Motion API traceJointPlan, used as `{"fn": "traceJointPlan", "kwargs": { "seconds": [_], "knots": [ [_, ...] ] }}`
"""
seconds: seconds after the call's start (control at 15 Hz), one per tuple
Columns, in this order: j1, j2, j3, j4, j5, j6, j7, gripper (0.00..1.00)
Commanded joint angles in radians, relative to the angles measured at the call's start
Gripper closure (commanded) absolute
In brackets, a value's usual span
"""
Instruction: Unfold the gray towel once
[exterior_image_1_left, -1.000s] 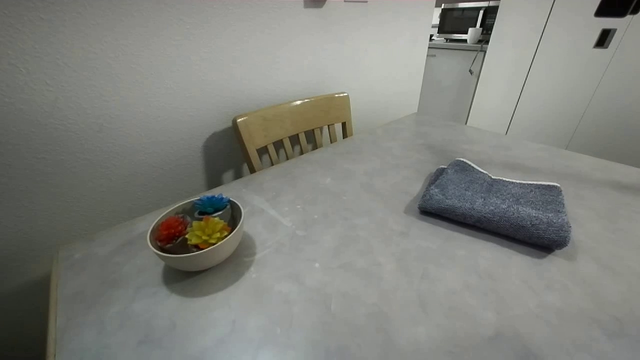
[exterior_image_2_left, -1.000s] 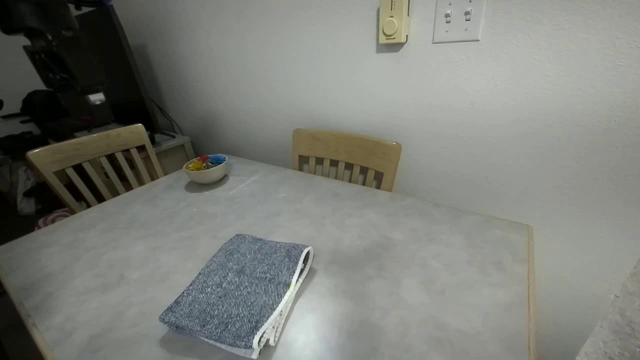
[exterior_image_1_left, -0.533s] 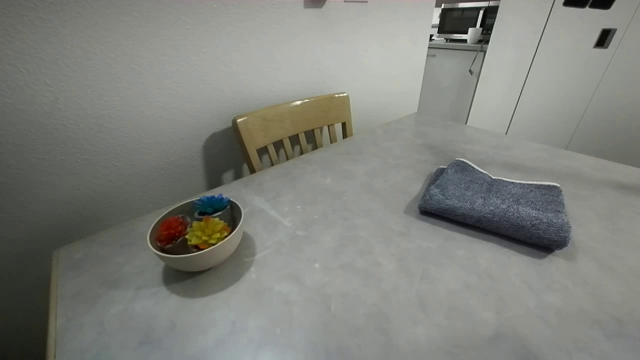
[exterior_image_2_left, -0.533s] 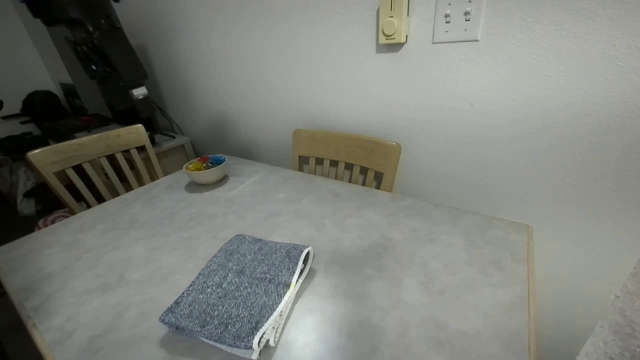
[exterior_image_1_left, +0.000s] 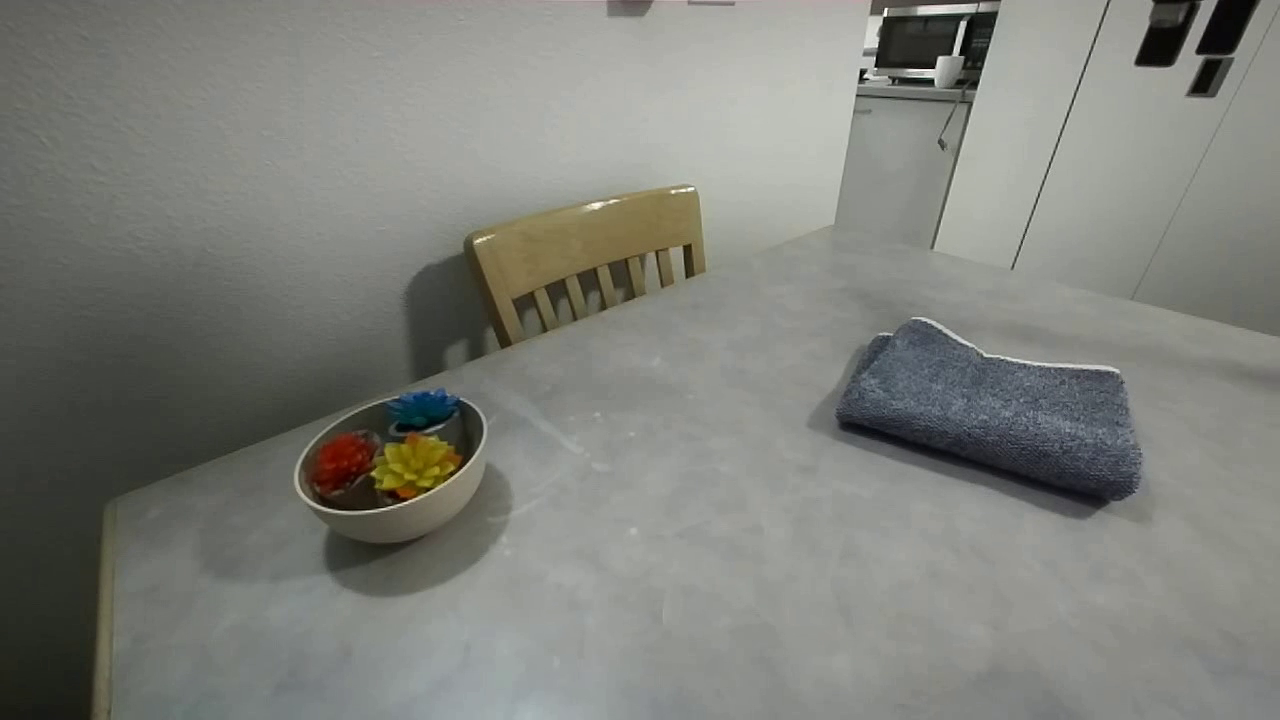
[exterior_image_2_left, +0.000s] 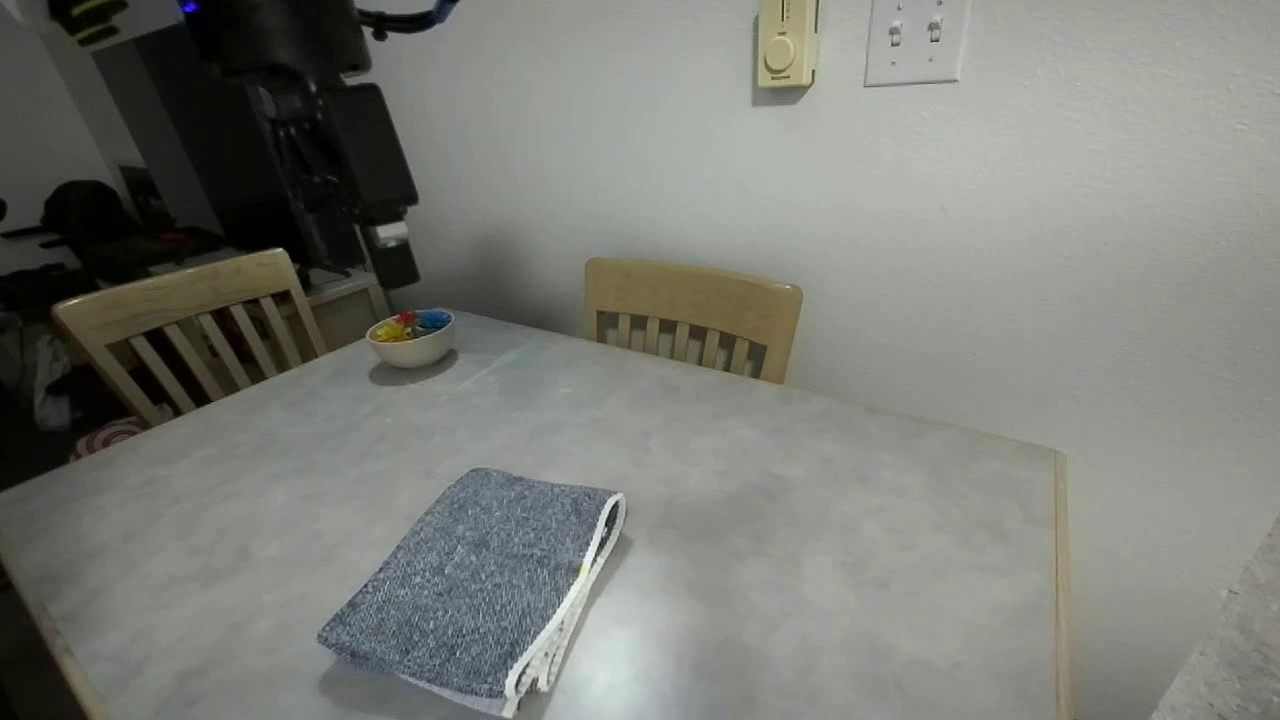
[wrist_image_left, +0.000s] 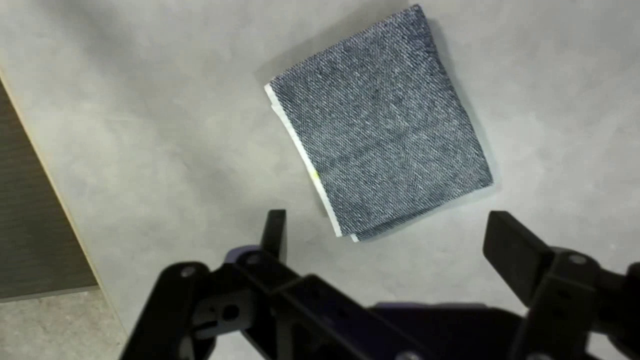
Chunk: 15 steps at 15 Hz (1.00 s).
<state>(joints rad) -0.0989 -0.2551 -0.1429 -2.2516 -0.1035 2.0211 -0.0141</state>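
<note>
Wrist view: gripper (wrist_image_left: 388, 220) is hovering, spread wide; gray towel (wrist_image_left: 380, 125) is lying folded on the table (wrist_image_left: 165, 190) beyond. Folds are lying close along its white left edge (wrist_image_left: 325, 200), so a deep pinch is probably risking lifting everything.

A wooden chair (exterior_image_2_left: 692, 290) stands between gray table (exterior_image_2_left: 800, 540) and pale wall (exterior_image_2_left: 1050, 250).

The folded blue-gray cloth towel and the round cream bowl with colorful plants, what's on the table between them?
Bare gray tabletop lies between the towel and the bowl, with faint whitish marks nearer the bowl. Both exterior views show this.
</note>
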Motion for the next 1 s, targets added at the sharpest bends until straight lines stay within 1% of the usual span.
{"fn": "traceJointPlan", "kwargs": {
  "seconds": [0.0,0.4,0.73,0.93],
  "knots": [
    [-0.014,0.014,0.006,0.010,0.000,-0.005,-0.003,0.00],
    [-0.011,0.007,0.013,0.010,0.000,-0.003,0.000,0.00],
    [-0.021,0.073,0.010,0.049,-0.029,-0.032,0.003,0.00],
    [-0.021,0.115,0.006,0.073,-0.061,-0.053,-0.038,0.00]
  ]
}}
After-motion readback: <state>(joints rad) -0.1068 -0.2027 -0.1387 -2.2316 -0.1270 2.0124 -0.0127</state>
